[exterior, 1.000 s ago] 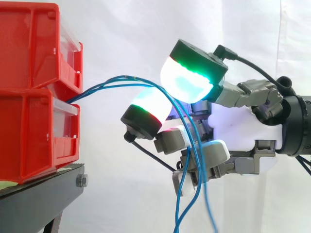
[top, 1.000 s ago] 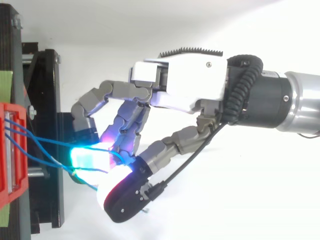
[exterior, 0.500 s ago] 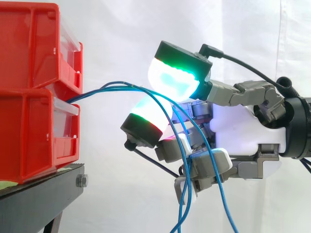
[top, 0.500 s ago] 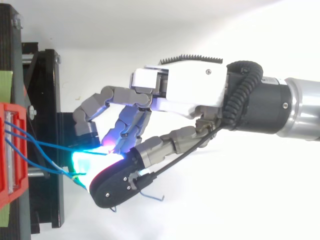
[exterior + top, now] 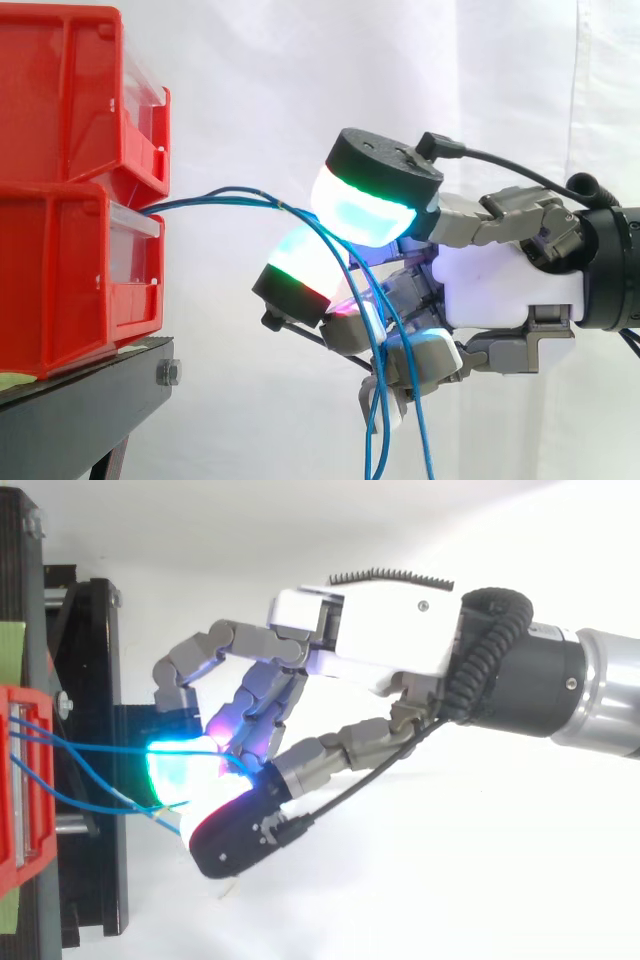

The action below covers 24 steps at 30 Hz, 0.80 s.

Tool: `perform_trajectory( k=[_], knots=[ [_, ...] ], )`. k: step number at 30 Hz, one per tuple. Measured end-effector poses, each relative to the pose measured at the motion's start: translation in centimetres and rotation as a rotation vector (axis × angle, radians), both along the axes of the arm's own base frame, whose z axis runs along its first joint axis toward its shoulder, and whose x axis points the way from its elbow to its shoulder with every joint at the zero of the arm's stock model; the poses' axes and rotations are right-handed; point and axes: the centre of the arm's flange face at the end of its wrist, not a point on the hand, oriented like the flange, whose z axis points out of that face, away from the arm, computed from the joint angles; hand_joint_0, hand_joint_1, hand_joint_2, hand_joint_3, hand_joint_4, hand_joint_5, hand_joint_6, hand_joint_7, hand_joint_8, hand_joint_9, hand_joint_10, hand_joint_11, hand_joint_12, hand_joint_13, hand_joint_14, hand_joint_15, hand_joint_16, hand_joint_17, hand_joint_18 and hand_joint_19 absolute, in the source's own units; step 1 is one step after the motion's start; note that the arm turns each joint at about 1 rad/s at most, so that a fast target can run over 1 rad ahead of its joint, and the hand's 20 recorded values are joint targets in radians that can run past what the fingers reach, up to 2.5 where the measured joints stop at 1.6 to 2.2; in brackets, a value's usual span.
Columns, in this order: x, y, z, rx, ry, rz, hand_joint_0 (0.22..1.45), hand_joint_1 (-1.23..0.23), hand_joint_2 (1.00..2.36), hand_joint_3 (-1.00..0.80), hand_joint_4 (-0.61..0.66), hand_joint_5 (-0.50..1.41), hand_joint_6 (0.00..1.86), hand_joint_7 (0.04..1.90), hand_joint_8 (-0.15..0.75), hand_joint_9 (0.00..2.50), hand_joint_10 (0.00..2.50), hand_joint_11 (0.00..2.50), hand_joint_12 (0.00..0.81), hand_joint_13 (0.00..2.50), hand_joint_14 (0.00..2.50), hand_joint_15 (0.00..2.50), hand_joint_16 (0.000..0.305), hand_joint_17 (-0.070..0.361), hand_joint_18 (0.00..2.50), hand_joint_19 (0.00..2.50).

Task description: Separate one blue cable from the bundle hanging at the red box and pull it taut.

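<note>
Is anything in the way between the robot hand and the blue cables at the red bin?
Nothing visible. The blue cables run freely from the red bin and already pass between the curled fingers of the robot hand.

bright even light; white curtain (image 5: 250, 80) glares, shadows faint.

red bins (image 5: 70, 250): 2 | blue cables (image 5: 205, 197): 3 | black stand (image 5: 80, 405): 1 | hand (image 5: 500, 285): 1

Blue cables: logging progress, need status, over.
Hand shut on blue cables. Cables bow from red bin, not taut. Several run together. Nothing in the way.
</note>
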Motion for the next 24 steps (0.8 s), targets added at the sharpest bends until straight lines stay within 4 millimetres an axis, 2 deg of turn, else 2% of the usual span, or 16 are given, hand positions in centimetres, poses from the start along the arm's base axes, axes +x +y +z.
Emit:
perform_trajectory(
  k=[3,7,10,17,24],
  knots=[
    [-0.1,0.0,-0.1,-0.01,0.006,-0.004,0.54,-0.55,1.0,-0.5,0.14,-0.19,0.86,1.11,0.351,1.05,0.02,1.11,0.425,1.21,0.03,1.07,0.054,0.122,0.97,0.74],
    [-0.2,-0.1,-0.1,-0.024,0.02,-0.005,0.56,-0.52,1.0,-0.5,0.14,-0.19,0.86,1.11,0.342,1.05,0.02,1.11,0.418,1.21,0.03,1.07,0.053,0.119,0.96,0.76],
    [-0.3,-0.1,-0.2,-0.029,0.027,-0.004,0.61,-0.58,1.0,-0.49,0.14,-0.19,0.86,1.14,0.341,1.05,0.02,1.11,0.413,1.2,0.03,1.07,0.052,0.116,0.95,0.76],
    [-0.6,-0.1,-0.1,-0.035,0.051,-0.003,0.62,-0.74,1.01,-0.3,0.12,-0.19,0.86,1.16,0.337,1.04,0.02,1.13,0.411,1.2,0.03,1.07,0.052,0.117,0.95,0.76],
    [-1.0,-0.2,0.8,-0.041,0.065,-0.003,0.65,-0.83,1.01,-0.31,0.11,-0.2,0.88,1.14,0.331,1.0,0.02,1.11,0.409,1.19,0.03,1.06,0.052,0.117,0.95,0.74]
  ],
)
